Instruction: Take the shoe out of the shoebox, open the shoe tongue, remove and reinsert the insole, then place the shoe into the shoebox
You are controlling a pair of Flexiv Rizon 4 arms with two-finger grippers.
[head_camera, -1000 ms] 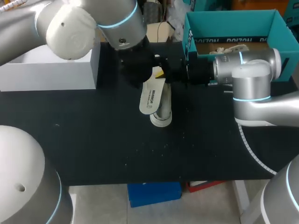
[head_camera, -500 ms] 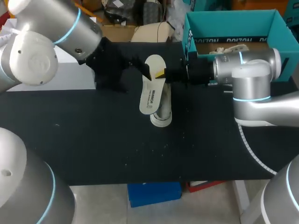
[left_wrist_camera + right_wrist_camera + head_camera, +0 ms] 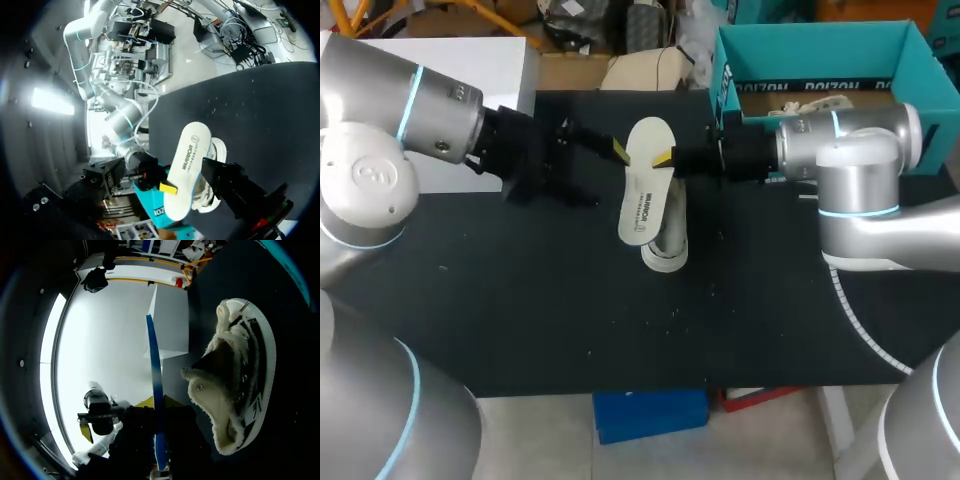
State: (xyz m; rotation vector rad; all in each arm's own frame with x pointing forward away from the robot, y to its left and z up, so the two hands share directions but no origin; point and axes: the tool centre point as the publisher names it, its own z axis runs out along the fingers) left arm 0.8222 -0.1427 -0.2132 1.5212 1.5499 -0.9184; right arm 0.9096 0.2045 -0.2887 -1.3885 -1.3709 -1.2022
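You have one shoe, one insole and one shoebox to keep track of, plus one white box at the far left of the black table. Two claws are in play.

Your right claw is clenched on the insole, gripping it near one end. The rest of the insole slants down over the shoe. The shoe sits on the table near the middle, outside the shoebox, which stands open at the far right corner. Your left claw is released. Its fingers are spread just beside the insole and grip nothing.

Only the head view gives you the whole layout: both arms, the shoebox interior and the white box. The left wrist view shows you the insole's pale printed face, with the shoe partly hidden behind it. It also shows a yellow tip of the right claw pinching the insole's edge and a corner of the teal shoebox beyond.

The right wrist view turns the insole edge-on, a thin blue strip running out from between the fingers. It alone lets you see into the shoe, with its fleecy lining, open mouth and laces. From these views you cannot tell whether the insole touches the shoe.
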